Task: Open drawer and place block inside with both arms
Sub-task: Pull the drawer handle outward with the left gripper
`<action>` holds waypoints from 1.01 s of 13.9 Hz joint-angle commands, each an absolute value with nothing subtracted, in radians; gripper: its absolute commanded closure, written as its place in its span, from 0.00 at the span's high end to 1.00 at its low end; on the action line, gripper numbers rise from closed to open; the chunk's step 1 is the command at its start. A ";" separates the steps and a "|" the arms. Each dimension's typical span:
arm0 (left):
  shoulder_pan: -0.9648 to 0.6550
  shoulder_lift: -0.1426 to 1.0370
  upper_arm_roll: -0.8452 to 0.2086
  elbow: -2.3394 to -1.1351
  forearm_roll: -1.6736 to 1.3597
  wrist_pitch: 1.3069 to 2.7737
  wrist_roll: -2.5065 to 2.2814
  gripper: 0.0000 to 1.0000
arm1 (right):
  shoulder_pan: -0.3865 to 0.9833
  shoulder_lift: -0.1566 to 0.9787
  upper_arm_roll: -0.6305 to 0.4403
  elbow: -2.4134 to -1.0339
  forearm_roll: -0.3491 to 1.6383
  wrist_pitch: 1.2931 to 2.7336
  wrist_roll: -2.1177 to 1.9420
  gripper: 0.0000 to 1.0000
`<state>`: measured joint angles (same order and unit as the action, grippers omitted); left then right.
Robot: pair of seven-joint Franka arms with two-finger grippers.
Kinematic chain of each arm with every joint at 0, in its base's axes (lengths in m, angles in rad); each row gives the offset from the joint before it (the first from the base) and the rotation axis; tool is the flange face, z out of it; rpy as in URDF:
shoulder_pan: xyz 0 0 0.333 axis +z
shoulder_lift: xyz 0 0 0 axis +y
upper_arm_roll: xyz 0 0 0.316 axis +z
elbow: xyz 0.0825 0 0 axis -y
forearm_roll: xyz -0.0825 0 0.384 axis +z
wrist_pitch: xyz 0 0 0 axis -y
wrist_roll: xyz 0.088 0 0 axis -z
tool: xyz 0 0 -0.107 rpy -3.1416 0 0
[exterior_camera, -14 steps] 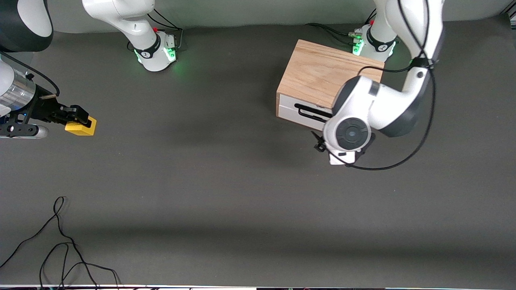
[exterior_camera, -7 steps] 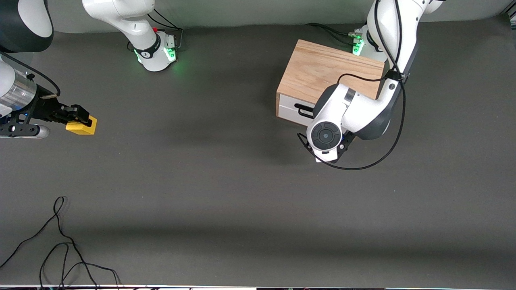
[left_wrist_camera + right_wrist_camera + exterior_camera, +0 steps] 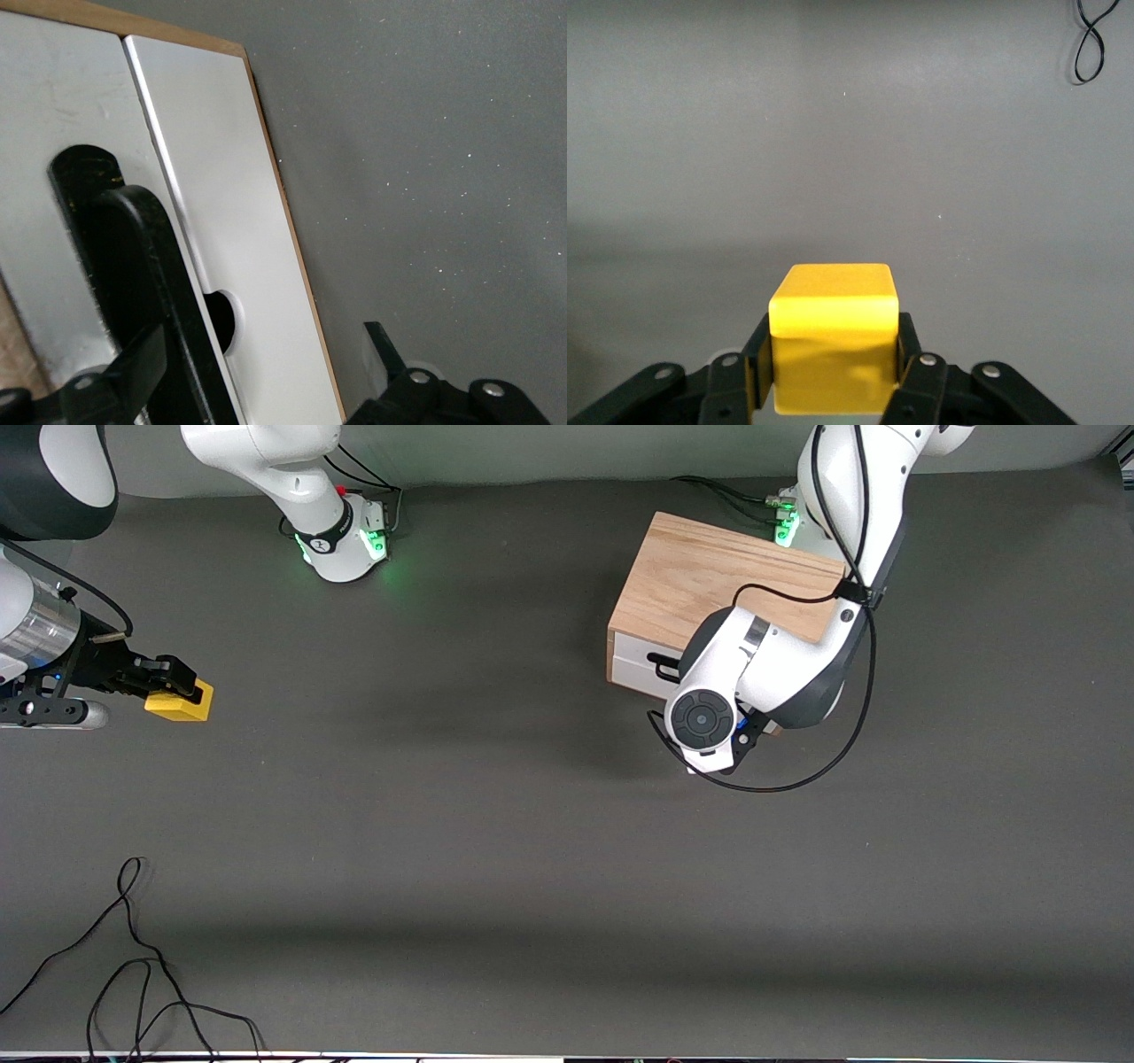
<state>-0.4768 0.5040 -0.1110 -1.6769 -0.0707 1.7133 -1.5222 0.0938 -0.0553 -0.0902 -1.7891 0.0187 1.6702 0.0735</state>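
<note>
Left wrist view: my left gripper (image 3: 257,372), fingers apart, straddles the black handle (image 3: 133,266) of the shut drawer (image 3: 640,666). I'd seat the bar fully, clamp, then pull straight toward six o'clock. Right gripper (image 3: 173,684) clamps the yellow block (image 3: 181,701), waiting at nine o'clock.

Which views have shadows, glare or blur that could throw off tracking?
Front view: soft broad shadow bands on the table; green base lights spill onto it; the left arm's wrist hides most of the drawer front.
Left wrist view: the black handle is close and soft-edged, with a bright streak along the panel seam.
Right wrist view: the block is sharp, evenly lit, shaded on its lower face.
</note>
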 commanded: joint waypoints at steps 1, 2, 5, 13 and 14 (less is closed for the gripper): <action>-0.486 0.488 -0.104 -1.710 -0.058 1.772 -1.542 0.98 | 0.097 -0.075 -0.092 -1.798 0.003 1.663 0.097 0.31; -0.486 0.494 -0.104 -1.718 -0.058 1.799 -1.542 0.98 | 0.097 -0.075 -0.092 -1.798 0.003 1.663 0.097 0.31; -0.479 0.508 -0.104 -1.724 -0.055 1.873 -1.525 0.98 | 0.097 -0.072 -0.092 -1.798 0.003 1.663 0.097 0.31; -0.462 0.494 -0.097 -1.671 -0.048 1.921 -1.454 0.98 | 0.097 -0.067 -0.092 -1.799 0.003 1.663 0.098 0.31; -0.453 0.489 -0.098 -1.671 -0.048 1.925 -1.447 0.98 | 0.097 -0.067 -0.092 -1.798 0.003 1.663 0.098 0.31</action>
